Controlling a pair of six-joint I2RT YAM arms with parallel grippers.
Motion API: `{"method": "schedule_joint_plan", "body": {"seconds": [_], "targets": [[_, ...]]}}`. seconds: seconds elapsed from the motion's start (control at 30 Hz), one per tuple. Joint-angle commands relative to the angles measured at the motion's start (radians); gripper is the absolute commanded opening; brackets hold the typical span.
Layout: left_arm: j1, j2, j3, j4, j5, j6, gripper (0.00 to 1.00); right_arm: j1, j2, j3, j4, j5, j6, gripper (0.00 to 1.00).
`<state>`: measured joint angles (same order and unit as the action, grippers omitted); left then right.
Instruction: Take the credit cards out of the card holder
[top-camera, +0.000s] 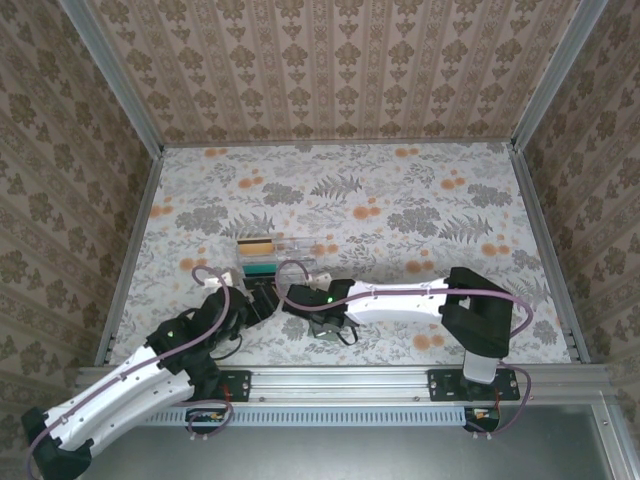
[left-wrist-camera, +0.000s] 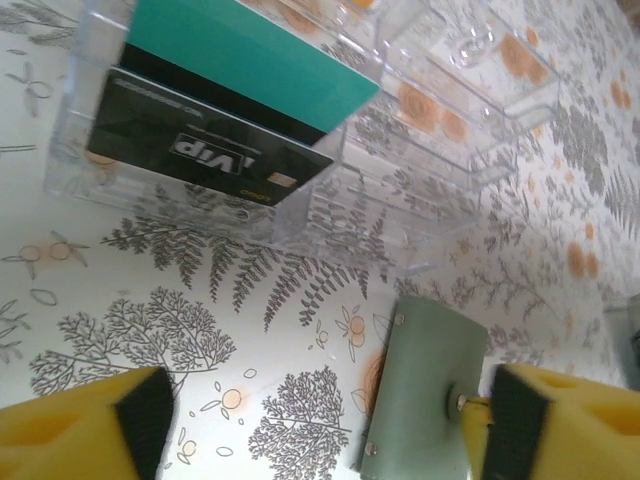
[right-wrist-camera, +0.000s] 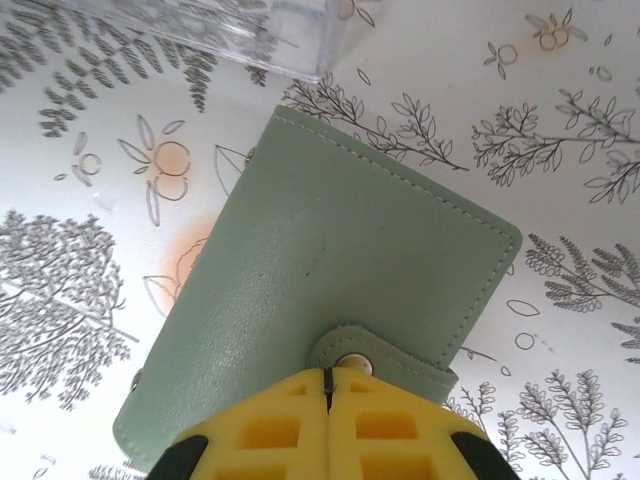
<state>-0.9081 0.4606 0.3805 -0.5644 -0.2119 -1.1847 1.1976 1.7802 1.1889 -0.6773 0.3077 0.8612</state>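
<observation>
Right hand (right-wrist-camera: 327, 392) has its yellow fingers pressed together at the snap tab of the sage-green card holder (right-wrist-camera: 320, 250), which lies closed on the floral desk (right-wrist-camera: 560, 90); whether they pinch the tab is unclear. Left hand (left-wrist-camera: 330, 425) is spread, above the desk beside the card holder. Teal and black credit cards (left-wrist-camera: 240, 90) sit in a clear tray (left-wrist-camera: 430, 170) nearby.

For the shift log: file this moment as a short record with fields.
card holder: closed, flat on the table, apart from the clear tray
cards: teal card and black card stand in separate tray compartments
right pincer: shut, tips at the holder's snap tab; grip on it unclear
left pincer: open, above the table beside the holder
</observation>
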Motion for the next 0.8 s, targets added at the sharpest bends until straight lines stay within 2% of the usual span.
{"method": "schedule_joint_plan", "body": {"seconds": [0.0,0.07,0.2,0.23,0.3,0.33,0.37,0.47,0.7,0.77], "targets": [[0.002,0.020,-0.035,0.101,0.062,-0.034,0.68,-0.006,-0.078,-0.018,0.029,0.025,-0.044,0.00],[-0.001,0.037,-0.053,0.146,0.081,-0.059,0.62,-0.008,-0.103,-0.026,0.040,0.022,-0.057,0.00],[-0.022,0.067,-0.062,0.181,0.076,-0.078,0.64,-0.017,-0.120,-0.051,0.064,-0.001,-0.076,0.00],[-0.024,0.073,-0.056,0.175,0.070,-0.079,0.68,-0.019,-0.110,-0.044,0.050,0.002,-0.070,0.12],[-0.027,0.076,-0.046,0.159,0.059,-0.074,0.72,-0.020,-0.083,-0.024,0.013,0.018,-0.062,0.22],[-0.027,0.074,-0.039,0.150,0.052,-0.068,0.74,-0.019,-0.069,-0.012,-0.005,0.028,-0.053,0.31],[-0.027,0.073,-0.034,0.142,0.048,-0.065,0.75,-0.020,-0.058,-0.006,-0.015,0.033,-0.046,0.34],[-0.027,0.060,-0.020,0.117,0.035,-0.050,0.77,-0.024,-0.025,0.002,-0.019,0.035,-0.032,0.38],[-0.027,0.046,-0.025,0.105,0.035,-0.047,0.79,-0.036,0.033,0.012,-0.015,0.021,-0.029,0.39],[-0.027,0.045,-0.026,0.106,0.036,-0.049,0.79,-0.038,0.045,0.018,-0.010,0.008,-0.030,0.44]]}}
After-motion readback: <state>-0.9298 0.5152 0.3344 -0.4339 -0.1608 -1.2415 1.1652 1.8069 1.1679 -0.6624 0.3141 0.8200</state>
